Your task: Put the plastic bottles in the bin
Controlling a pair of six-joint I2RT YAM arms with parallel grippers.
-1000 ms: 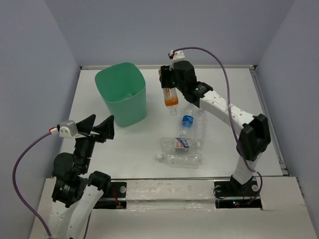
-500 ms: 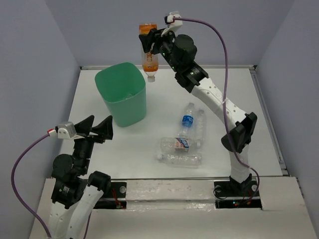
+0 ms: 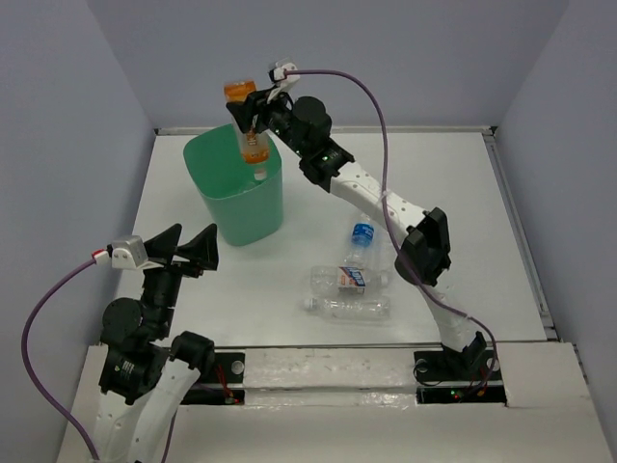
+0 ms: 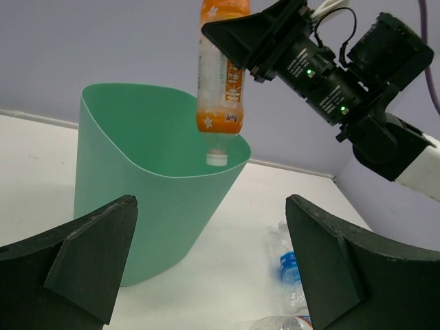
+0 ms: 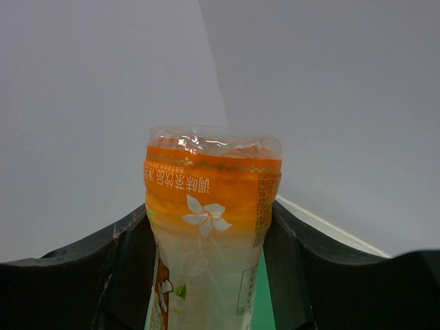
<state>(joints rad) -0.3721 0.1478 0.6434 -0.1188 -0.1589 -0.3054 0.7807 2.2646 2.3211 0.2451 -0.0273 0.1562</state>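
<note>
Left gripper (image 3: 190, 243), nearest to base: fingers spread wide, nothing between them, raised above table.
Mid-table: four clear bottles (image 3: 352, 308) lie on side, close together, not yet in bin.
Further: bin (image 3: 241, 207) stands upright.
Over its opening: orange bottle (image 4: 220, 103) hangs cap down, body clamped by right gripper (image 3: 255, 108).
Risk, as I judge: cap is close to bin's right rim. If released here, bottle may strike rim and bounce out onto table.
Right arm: stretched far across table, wrist high, pointing left.
</note>
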